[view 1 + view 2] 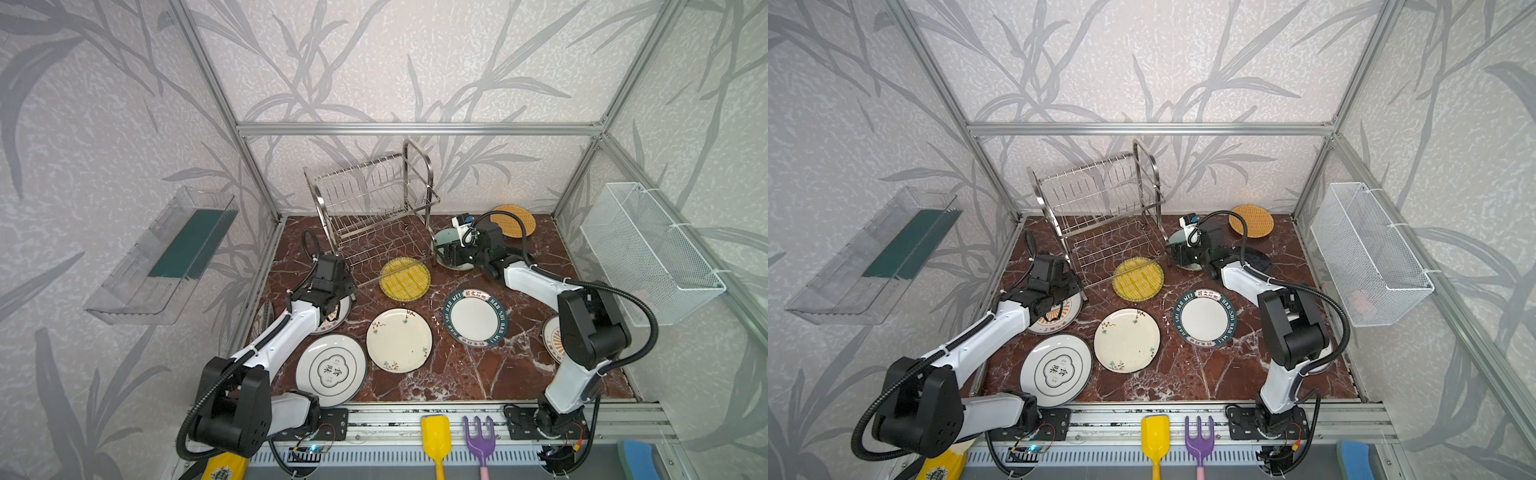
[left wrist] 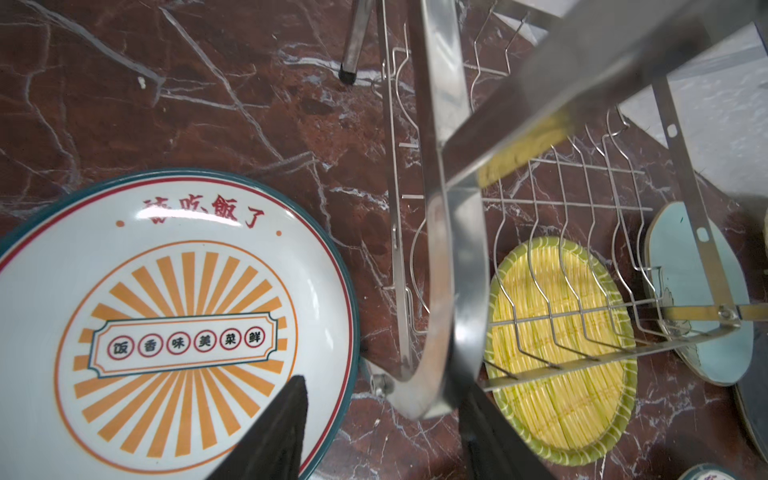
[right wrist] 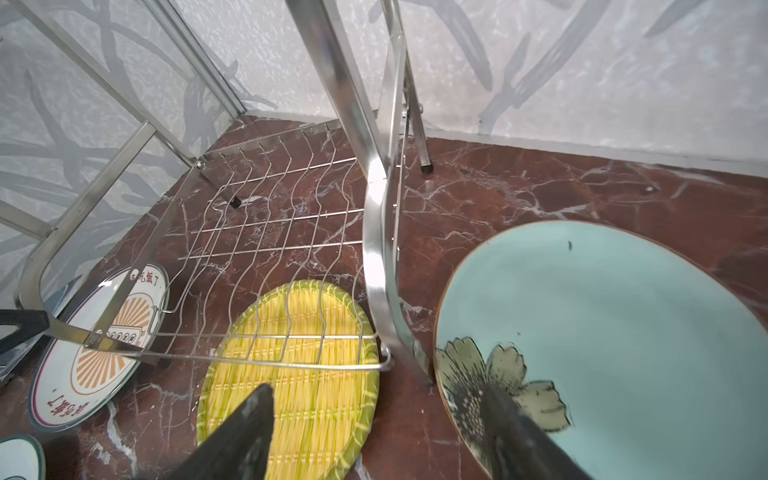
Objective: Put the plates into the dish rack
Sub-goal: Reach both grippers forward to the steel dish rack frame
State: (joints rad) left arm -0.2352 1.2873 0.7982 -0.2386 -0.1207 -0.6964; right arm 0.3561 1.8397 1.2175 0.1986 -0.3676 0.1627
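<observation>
The dish rack [image 1: 374, 208] sat at the back of the table [image 1: 457, 374], near the middle. It was made of shiny steel, with flat bent bars at each end and thin wavy wires in between. Its long side ran across the table, from one arm to the other. No plate was in it yet.

The left gripper [image 2: 386, 390] was at the rack's left end. Its two black fingers were apart, one on each side of the curved bar, and a gap showed beside the bar. The right gripper [image 3: 376, 390] was at the right end. Its fingers were apart too, and the bar's foot was just ahead of the gap. So each arm had its own end, and I think both were getting ready to grab the rack.

The yellow plate [image 1: 405, 278] had bumpy, straw-like stripes and lay flat, partly under the rack's front wires. The smooth blue-green plate [image 3: 602, 332] with a painted flower lay by the right gripper. The glossy sunburst plate [image 2: 166, 311] lay by the left gripper.
</observation>
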